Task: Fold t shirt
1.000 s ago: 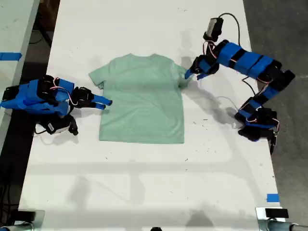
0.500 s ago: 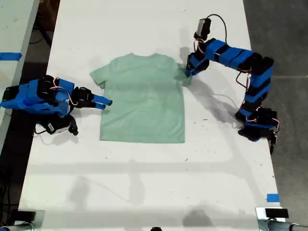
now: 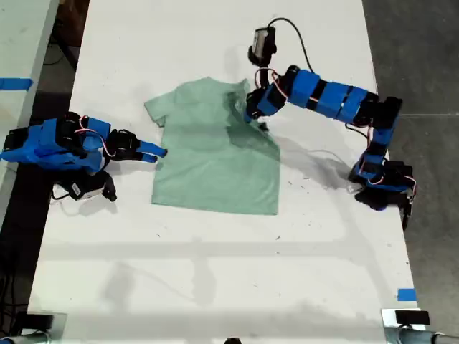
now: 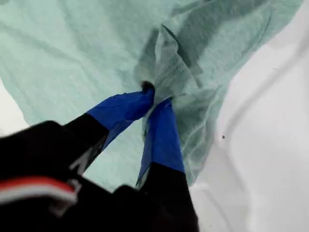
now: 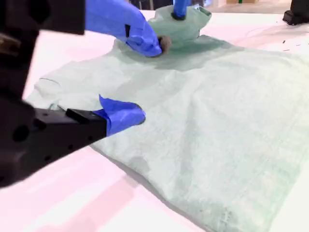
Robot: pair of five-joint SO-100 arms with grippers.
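Exterior view has the t shirt [image 3: 215, 154] lying on the white table [image 3: 215, 272], roughly mid-table. Coming in from the exterior view's right, my first gripper [image 3: 251, 115] is over the shirt's upper part, and in the first wrist view its jaws are clamped on a bunched-up fold of the cloth. My second gripper [image 3: 154, 152] sits at the shirt's edge on the exterior view's left, jaws spread apart, one tip just above the fabric.

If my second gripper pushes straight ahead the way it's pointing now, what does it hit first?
Most likely the t shirt: my second gripper, open, points across its near edge in the exterior view. Its height above the cloth is unclear, so it might skim over.
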